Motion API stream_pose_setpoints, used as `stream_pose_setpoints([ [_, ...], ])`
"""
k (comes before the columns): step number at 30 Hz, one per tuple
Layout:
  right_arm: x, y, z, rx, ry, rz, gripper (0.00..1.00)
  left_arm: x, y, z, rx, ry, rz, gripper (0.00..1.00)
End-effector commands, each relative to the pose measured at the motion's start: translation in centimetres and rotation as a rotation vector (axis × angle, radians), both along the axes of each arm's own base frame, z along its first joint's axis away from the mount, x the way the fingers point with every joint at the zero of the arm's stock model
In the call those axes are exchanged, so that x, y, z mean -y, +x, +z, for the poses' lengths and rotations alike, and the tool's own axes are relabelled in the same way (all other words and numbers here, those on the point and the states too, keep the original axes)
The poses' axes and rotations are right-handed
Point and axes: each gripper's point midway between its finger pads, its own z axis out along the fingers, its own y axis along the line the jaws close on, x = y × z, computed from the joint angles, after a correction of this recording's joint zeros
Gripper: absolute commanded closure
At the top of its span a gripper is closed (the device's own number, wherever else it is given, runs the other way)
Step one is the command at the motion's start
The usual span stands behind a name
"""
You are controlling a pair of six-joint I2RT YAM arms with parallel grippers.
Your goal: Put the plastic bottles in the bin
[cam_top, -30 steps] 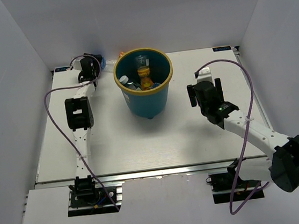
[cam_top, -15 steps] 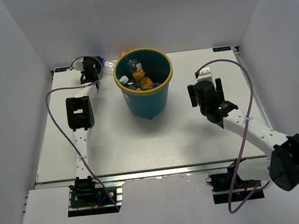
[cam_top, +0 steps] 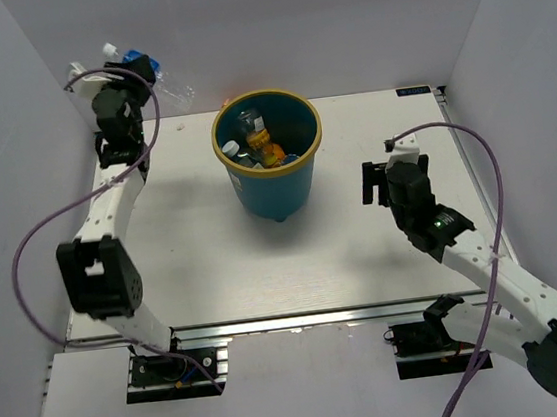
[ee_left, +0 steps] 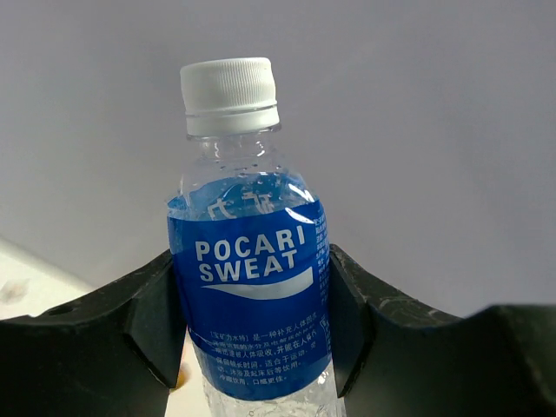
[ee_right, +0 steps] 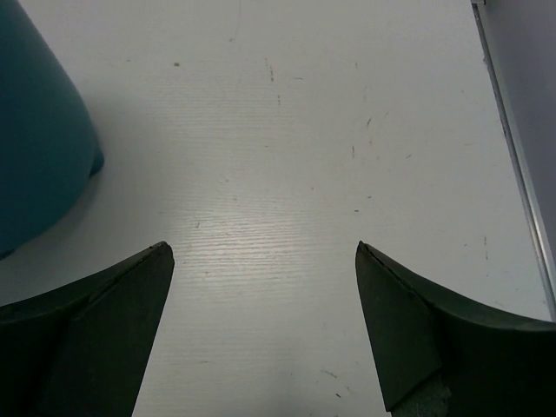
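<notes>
The bottle (ee_left: 252, 347), gripped in the jaws of the left gripper (ee_left: 250, 261), is seen as clear, glossy plastic. It is wrapped in a shiny blue film label (ee_left: 248, 295) and capped in matt white ribbed plastic. The jaws are matt black and faintly grainy. Beside the bin (cam_top: 272, 194), of smooth teal plastic, the worktop (ee_right: 278, 174) is white, matt and finely ribbed, possibly laminate.

The table (cam_top: 214, 256) is white and flat, with a metal rail (cam_top: 271, 320) along its near edge. On its far middle part the round teal bin (cam_top: 275, 194) with a yellow-tan rim stands upright. The right wrist view shows fine ridges, small dark specks and thin scratches on the table surface beside the bin.
</notes>
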Motion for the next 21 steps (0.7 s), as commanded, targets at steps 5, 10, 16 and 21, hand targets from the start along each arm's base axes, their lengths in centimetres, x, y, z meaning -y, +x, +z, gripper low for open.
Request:
stream_pose_setpoints([
  [5,-0.6,-1.7,1.0,0.050,0.124,0.046,0.11,10.9,-9.2,7.1,0.141,0.166,-0.318,0.70],
  [10,0.0,-2.2,1.5,0.076,0.144,0.024,0.11,16.4,-11.0,6.5,0.126,0.287,-0.409,0.52],
  [16,0.2,-2.3,1.9,0.098,0.157,0.022,0.11,20.3,-12.8,6.4,0.124,0.424,-0.576,0.02],
  [21,0.2,-2.2,1.9,0.100,0.157,0.015,0.11,18.4,-12.8,7.0,0.099,0.526,-0.458,0.02],
])
